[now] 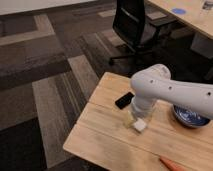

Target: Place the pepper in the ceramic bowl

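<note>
The pepper (172, 164), small and orange-red, lies on the wooden table (100, 137) at its near right edge, partly cut off by the frame. The ceramic bowl (192, 118), dark blue, sits at the table's right side, half hidden behind my white arm (165, 90). The arm bends down over the middle of the table. My gripper (133, 118) is at its low end, well above the tabletop, well left of both the bowl and the pepper. Nothing shows in its hold.
A black phone (124, 100) lies just left of the arm. A small white packet (140, 125) rests on the table below the gripper. A black office chair (135, 27) stands on the carpet behind the table, and another desk (192, 17) is at the far right.
</note>
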Controlling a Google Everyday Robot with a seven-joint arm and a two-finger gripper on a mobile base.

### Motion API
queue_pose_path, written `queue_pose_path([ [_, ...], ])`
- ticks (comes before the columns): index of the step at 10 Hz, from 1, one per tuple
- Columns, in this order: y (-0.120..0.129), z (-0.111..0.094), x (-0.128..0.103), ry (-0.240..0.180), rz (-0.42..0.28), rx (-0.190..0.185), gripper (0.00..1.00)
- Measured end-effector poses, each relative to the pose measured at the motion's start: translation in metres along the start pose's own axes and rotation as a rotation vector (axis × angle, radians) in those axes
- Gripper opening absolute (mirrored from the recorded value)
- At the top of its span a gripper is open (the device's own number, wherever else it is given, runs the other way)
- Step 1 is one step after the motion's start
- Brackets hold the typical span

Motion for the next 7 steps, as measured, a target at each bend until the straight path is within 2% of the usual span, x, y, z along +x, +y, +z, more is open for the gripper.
queue_pose_path([
  [1, -0.001, 0.0, 0.0, 0.0, -0.002, 0.001, 0.65],
  [4, -0.043, -0.005, 0.022, 0.027, -0.106, 0.112, 0.65],
  [5, -0.058, -0.002, 0.036, 0.039, -0.158, 0.13, 0.65],
  [7, -0.074, 0.008, 0.048, 0.027, -0.249, 0.14, 0.65],
])
